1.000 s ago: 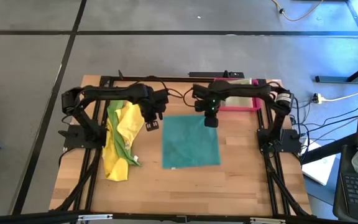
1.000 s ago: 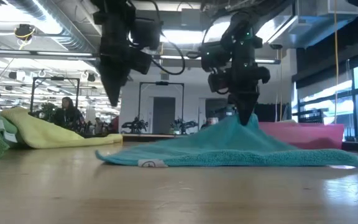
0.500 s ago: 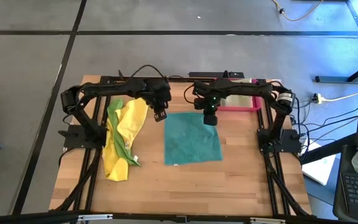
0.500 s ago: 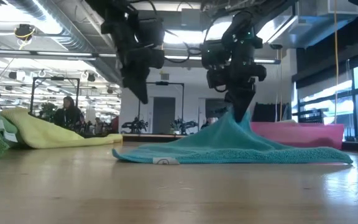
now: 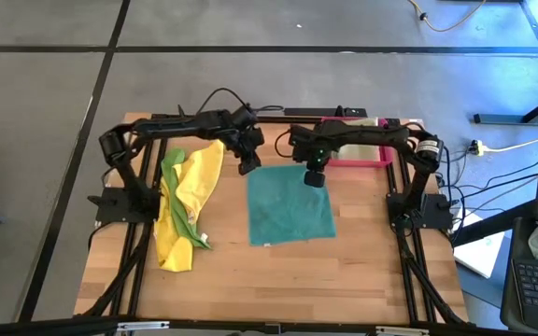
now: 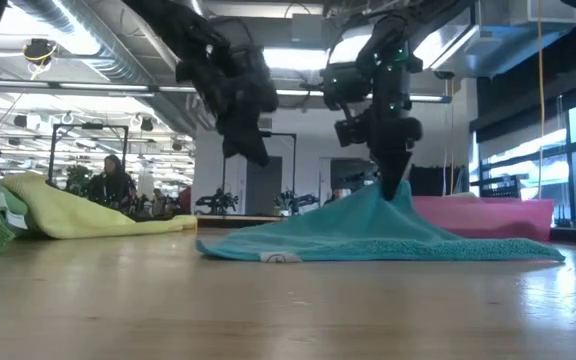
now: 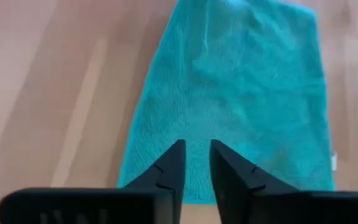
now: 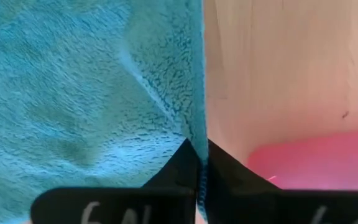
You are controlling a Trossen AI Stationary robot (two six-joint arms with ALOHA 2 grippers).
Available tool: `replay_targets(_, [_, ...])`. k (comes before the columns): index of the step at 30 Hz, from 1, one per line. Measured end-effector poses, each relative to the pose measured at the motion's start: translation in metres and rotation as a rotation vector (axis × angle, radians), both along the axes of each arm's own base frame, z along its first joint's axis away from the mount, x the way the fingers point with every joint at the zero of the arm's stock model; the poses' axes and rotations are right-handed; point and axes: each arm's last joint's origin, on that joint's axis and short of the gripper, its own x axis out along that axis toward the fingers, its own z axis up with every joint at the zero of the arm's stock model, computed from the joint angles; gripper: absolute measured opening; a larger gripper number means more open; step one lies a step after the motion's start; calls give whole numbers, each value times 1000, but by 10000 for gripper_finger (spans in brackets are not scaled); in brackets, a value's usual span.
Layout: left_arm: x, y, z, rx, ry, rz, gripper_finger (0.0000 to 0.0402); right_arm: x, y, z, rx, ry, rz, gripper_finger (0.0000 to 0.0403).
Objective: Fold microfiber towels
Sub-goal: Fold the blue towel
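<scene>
Wooden slats of the table (image 5: 362, 252) carry the teal towel (image 5: 290, 207) at the middle, with a heap of yellow and green towels (image 5: 183, 210) well off by my left arm and the pink tray (image 5: 362, 157) close behind the teal cloth's far right corner. My right gripper (image 5: 314, 179) is clenched on that far corner, tenting it up off the wood. My left gripper (image 5: 247, 169) hovers over the far left corner, fingers (image 7: 166, 171) slightly parted and grasping nothing.

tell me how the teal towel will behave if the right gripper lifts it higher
Probably floppy: the teal towel already tents up to the right gripper, which pinches its far edge, and sags to the table around it. Likely light, being thin. Its fuzzy pile should grip, not slip.
</scene>
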Motion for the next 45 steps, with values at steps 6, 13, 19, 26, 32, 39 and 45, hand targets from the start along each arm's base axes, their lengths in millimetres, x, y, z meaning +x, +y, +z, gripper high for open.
replay_targets(6, [4, 4, -29, -58, 97, 9, 100, 0, 1, 0, 39, -8, -1, 12])
replay_targets(13, [-8, 16, -42, -73, 185, -7, 103, 1, 3, 0, 105, -33, -18, 12])
replay_targets(19, [-8, 24, -51, -7, 162, -105, 103, 2, 4, 0, 140, -51, -15, 12])
replay_targets(26, [-4, 24, -61, -40, 139, -144, 103, 3, 10, 8, 105, -75, -25, 9])
replay_targets(32, [0, 30, -61, 32, 118, -120, 103, 4, 20, 19, 68, -114, 18, 7])
replay_targets(39, [0, 34, -57, -90, -31, -168, 103, 8, 32, 21, 62, -127, 75, 12])
replay_targets(45, [9, 31, -53, -81, -116, -211, 103, 10, 39, 24, 57, -147, 95, 8])
